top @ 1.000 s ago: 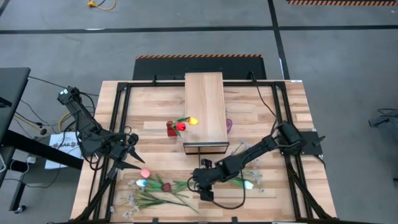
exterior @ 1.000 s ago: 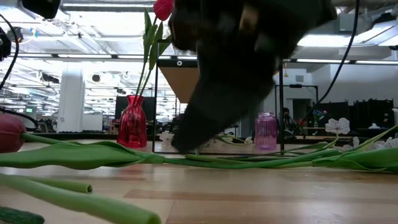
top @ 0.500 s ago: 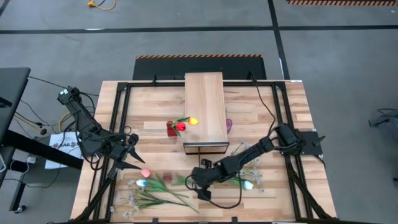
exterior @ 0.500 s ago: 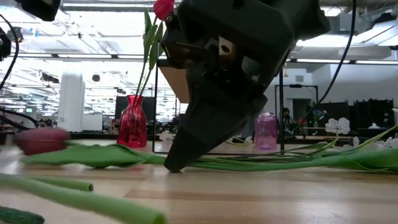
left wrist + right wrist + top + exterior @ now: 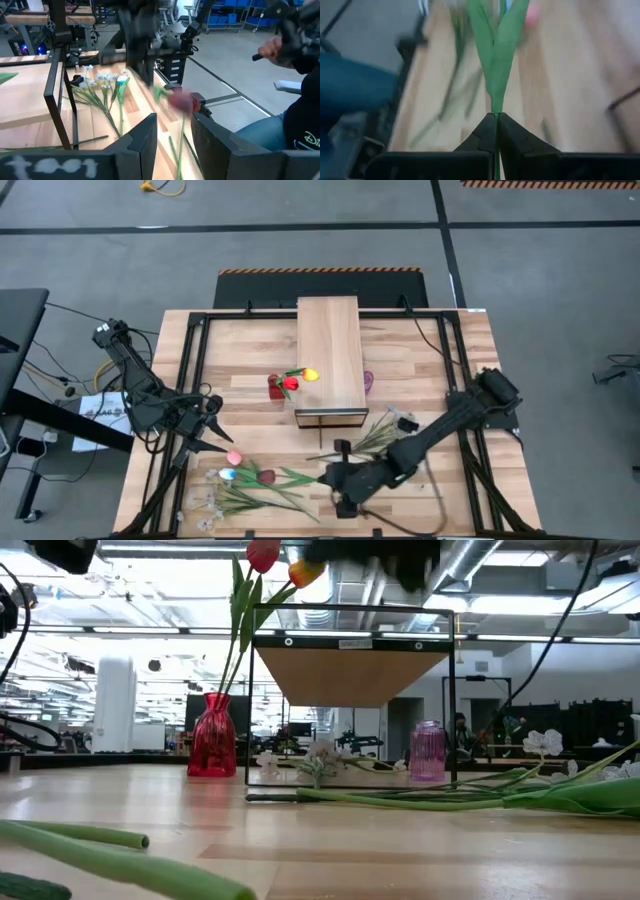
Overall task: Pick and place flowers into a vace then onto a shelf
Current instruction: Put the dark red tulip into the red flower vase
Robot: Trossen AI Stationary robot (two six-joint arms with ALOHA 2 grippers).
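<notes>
Now, right gripper: the right gripper is raised well above the front of the table, its fingers pressed together on the green stem of a dark maroon tulip.
Held flower: the stem and two long leaves run out from between the fingertips in the right wrist view; from above, the maroon bloom lies out toward the left arm's side, beside a pink tulip and a pale tulip. Whether the bloom is off the wood cannot be told.
Other flowers near it: sprays of small pale blossoms lie at the front left corner, and more stems with pale blossoms lie just behind the right arm, near the front end of the shelf.
Left gripper: the left gripper waits near the table's left edge, fingers a little apart with nothing between them.
Shelf: the shelf, a light-wood plank on a thin black frame, stands at the middle of the table, well behind the right gripper.
Vases: a red vase with a red tulip and a yellow tulip in it stands just left of the shelf; a purple vase stands just right of it.
Beyond the table: a person's hand and dark sleeve show at the edge of the left wrist view.
</notes>
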